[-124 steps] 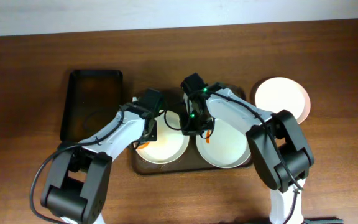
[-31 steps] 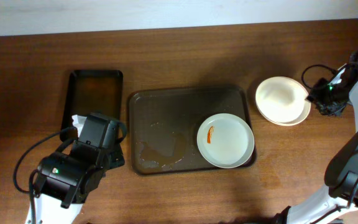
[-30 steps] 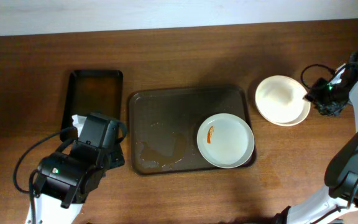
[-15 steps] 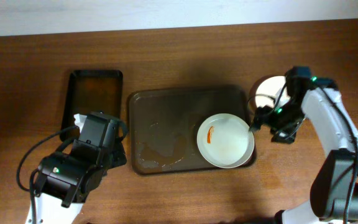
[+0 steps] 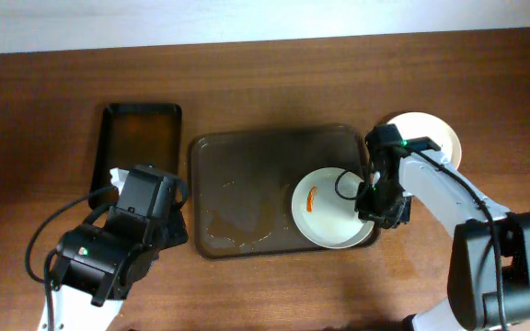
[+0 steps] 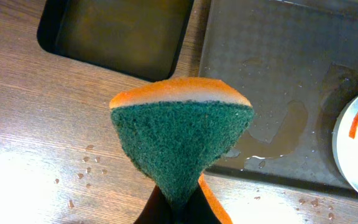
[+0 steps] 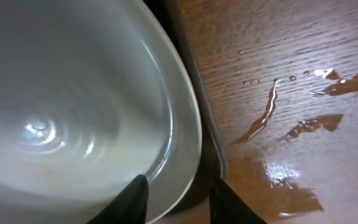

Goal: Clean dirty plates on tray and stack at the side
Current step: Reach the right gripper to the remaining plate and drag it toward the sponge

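left gripper [image 6: 173,208] clamped on green-orange sponge [image 6: 182,134], above table [image 5: 274,83] by black tray [image 5: 136,147] | right gripper [image 7: 179,202] parted, straddling rim of smeared grey-green plate [image 5: 325,213] at tray [image 5: 247,170] right end | cream plates [image 5: 435,138] just right of tray | brown wood, wet patches; pale wall [image 5: 247,18]

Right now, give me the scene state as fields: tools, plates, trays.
left tool: shut on green-and-orange sponge, over the table near the black tray
right tool: open, straddling right rim of smeared plate
smeared plate: on brown tray, right end, orange streak
side plate: cream, on table right of brown tray
brown tray: puddle in left half
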You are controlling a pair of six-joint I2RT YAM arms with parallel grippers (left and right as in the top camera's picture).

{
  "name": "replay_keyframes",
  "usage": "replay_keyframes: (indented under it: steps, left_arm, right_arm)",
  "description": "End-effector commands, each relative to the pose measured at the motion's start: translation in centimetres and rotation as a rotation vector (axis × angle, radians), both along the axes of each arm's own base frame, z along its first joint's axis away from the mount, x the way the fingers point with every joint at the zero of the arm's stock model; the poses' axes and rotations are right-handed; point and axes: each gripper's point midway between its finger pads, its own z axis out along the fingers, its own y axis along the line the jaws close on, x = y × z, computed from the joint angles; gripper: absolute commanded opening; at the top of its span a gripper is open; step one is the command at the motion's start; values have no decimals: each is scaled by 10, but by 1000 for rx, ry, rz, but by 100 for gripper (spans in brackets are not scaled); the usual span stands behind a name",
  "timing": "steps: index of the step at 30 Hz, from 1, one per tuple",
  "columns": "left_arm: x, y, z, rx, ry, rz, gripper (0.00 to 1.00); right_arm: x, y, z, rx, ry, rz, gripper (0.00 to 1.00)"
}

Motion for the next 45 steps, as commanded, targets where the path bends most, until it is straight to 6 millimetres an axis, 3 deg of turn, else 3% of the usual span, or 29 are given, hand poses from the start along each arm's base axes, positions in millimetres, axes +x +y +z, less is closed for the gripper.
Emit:
replay_keyframes:
  steps: [1,9,13,16,17,20,24,27,30,33,38,39,41,43,45]
  left_arm:
    - [1,0,0,-7,-3,11,0]
    - [1,-1,0,-9,-2,9,0]
    - [3,-2,1,-14,-13,9,0]
    - [6,-3,2,-17,-19,9,0]
    - [6,-3,2,-17,-19,9,0]
    - [5,-3,2,-17,-18,9,0]
    - [6,-3,0,-14,-12,9,0]
    - [8,-4,-4,-8,4,10,0]
    - [8,-9,-9,-24,34,-2,0]
    - [11,-11,-18,-14,68,-3,0]
    - [14,-14,-29,-3,115,-6,0]
    - [14,-15,-31,-2,124,-7,0]
    - [15,-15,-33,-3,133,-8,0]
    - [16,-16,-32,-4,129,-8,0]
    - [17,-16,-32,-7,123,-8,0]
  right_arm:
    - [-2,2,-4,5,-1,-4,34]
    - [-3,8,-20,42,-33,-6,34]
    - [10,59,-15,284,-118,178,34]
    - [5,100,-14,312,-152,320,34]
    - [4,104,-15,269,-152,307,34]
    - [25,104,-3,211,-203,259,40]
    - [64,80,13,187,-292,138,50]
    - [59,77,0,181,-255,70,50]
    - [50,88,-15,191,-217,96,51]
    - [47,102,-18,196,-219,142,51]
    - [45,95,-30,127,-205,156,50]
    - [47,90,-32,104,-209,151,57]
    - [51,81,-32,95,-211,124,46]
    - [54,73,-33,92,-211,99,46]
    - [55,73,-34,93,-213,102,34]
